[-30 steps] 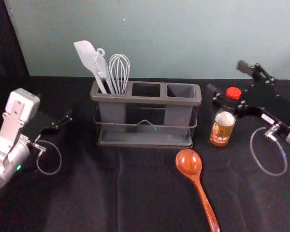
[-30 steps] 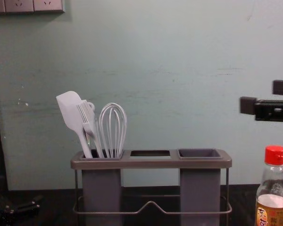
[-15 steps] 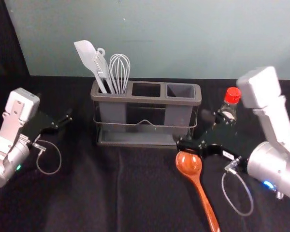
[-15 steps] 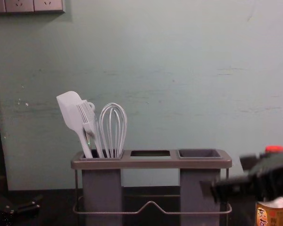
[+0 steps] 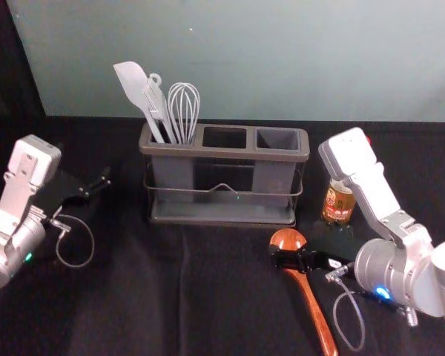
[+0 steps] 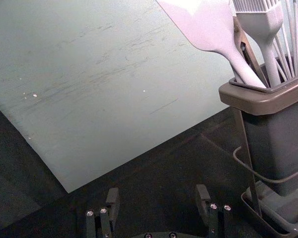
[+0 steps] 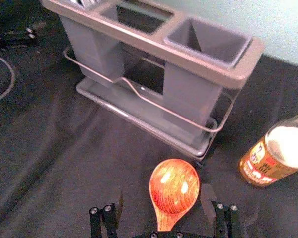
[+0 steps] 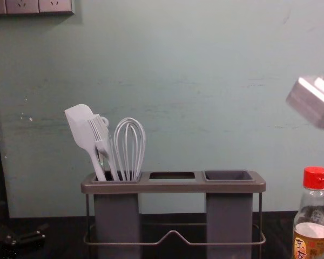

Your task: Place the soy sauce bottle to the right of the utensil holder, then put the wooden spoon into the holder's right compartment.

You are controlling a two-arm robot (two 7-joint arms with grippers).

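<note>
Black cloth [image 5: 119, 304], pale wall [image 5: 282, 59] behind. Left gripper [image 5: 89, 167] parked at left, fingers wide apart, empty; then holder [image 5: 222, 153], utensils [image 5: 133, 83] in left compartment. Spoon [image 5: 315, 315] on cloth before it, right gripper [image 5: 295, 246] over spoon, fingers spread either side (nothing gripped); bottle [image 5: 337, 204] upright, right of holder.

White casings [image 5: 348, 154], looped grey cables [image 5: 93, 241], blue light [image 5: 383, 293], green light [image 5: 28, 256], silver screws [image 6: 90, 213]

Bottle [image 5: 338, 204] right of holder [image 5: 226, 154], spoon [image 5: 309, 297] before it (toward the right end), whisk [image 5: 183, 111] in its left compartment [image 5: 172, 174].
</note>
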